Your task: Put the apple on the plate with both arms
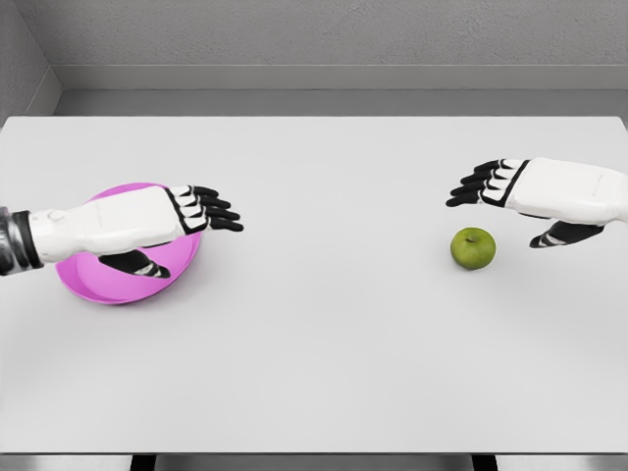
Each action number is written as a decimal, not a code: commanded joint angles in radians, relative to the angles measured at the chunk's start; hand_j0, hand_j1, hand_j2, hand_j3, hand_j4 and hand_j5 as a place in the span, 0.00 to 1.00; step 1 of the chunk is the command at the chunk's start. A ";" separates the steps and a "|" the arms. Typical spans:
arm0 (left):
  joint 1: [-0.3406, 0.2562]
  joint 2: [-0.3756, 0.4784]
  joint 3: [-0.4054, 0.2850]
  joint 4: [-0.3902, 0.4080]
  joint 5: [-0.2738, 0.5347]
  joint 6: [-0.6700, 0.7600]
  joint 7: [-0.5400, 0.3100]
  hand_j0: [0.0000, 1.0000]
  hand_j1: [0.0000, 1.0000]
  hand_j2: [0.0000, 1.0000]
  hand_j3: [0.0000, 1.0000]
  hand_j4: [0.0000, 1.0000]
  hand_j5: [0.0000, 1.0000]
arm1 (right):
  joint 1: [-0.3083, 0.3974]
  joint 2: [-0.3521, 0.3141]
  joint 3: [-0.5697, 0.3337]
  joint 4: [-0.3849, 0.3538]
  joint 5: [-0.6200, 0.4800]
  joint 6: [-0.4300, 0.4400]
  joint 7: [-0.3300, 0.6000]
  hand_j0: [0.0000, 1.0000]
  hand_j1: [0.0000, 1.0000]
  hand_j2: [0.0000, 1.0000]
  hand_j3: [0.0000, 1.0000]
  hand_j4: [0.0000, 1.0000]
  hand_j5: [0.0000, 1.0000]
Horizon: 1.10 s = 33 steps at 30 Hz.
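While the left hand hovered open-fingered over the pink plate, the right hand hung open-fingered beside the green apple on the table.

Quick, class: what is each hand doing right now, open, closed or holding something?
Left hand: open, over the pink plate, holding nothing.
Right hand: open, beside the green apple, not touching it.

Much of the pink plate is covered by the left hand. The right hand is cut off at the picture's right edge.
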 commanded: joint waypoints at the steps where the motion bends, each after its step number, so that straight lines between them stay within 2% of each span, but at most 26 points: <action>1: 0.000 -0.002 0.000 -0.003 0.005 0.001 0.000 1.00 1.00 1.00 1.00 1.00 1.00 | 0.000 -0.001 -0.001 -0.001 -0.004 0.003 0.000 1.00 1.00 1.00 1.00 1.00 1.00; 6: 0.000 -0.002 0.000 -0.003 0.005 0.001 0.000 1.00 1.00 1.00 1.00 1.00 1.00 | 0.003 0.001 -0.007 0.002 -0.006 0.003 0.000 1.00 1.00 1.00 1.00 1.00 1.00; 8: 0.000 -0.002 0.000 -0.003 0.005 0.001 0.000 1.00 1.00 1.00 1.00 1.00 1.00 | 0.026 -0.010 -0.036 0.040 -0.016 0.003 0.000 1.00 1.00 1.00 1.00 1.00 1.00; 10: -0.002 -0.002 0.000 -0.003 0.005 0.001 0.000 1.00 1.00 1.00 1.00 1.00 1.00 | 0.041 -0.011 -0.082 0.045 -0.032 0.003 0.000 1.00 1.00 1.00 1.00 1.00 1.00; 13: 0.000 -0.002 0.000 -0.003 0.005 0.001 -0.002 1.00 1.00 1.00 1.00 1.00 1.00 | 0.032 0.011 -0.085 0.045 -0.212 0.003 0.000 1.00 1.00 1.00 1.00 1.00 1.00; 14: 0.000 -0.002 0.000 -0.003 0.005 0.001 -0.002 1.00 1.00 1.00 1.00 1.00 1.00 | 0.032 0.027 -0.083 0.045 -0.233 0.003 0.000 1.00 1.00 1.00 1.00 1.00 1.00; 19: 0.000 -0.002 0.000 -0.003 0.004 0.001 -0.002 1.00 1.00 1.00 1.00 1.00 1.00 | 0.040 0.021 -0.044 0.047 -0.211 0.083 0.000 1.00 1.00 1.00 1.00 1.00 1.00; 22: 0.000 -0.004 0.000 -0.003 0.004 0.001 -0.002 1.00 1.00 1.00 1.00 1.00 1.00 | 0.040 0.022 0.001 0.050 -0.105 0.140 0.000 1.00 1.00 1.00 1.00 1.00 1.00; 28: 0.000 -0.004 -0.001 -0.003 0.004 0.001 -0.002 1.00 1.00 1.00 1.00 1.00 1.00 | 0.040 0.022 0.075 0.063 -0.096 0.140 0.000 1.00 1.00 1.00 1.00 1.00 1.00; 33: 0.000 -0.004 -0.001 -0.003 0.002 0.001 -0.002 1.00 1.00 1.00 1.00 1.00 1.00 | 0.034 0.031 0.101 0.083 -0.096 0.141 0.000 1.00 1.00 1.00 1.00 1.00 1.00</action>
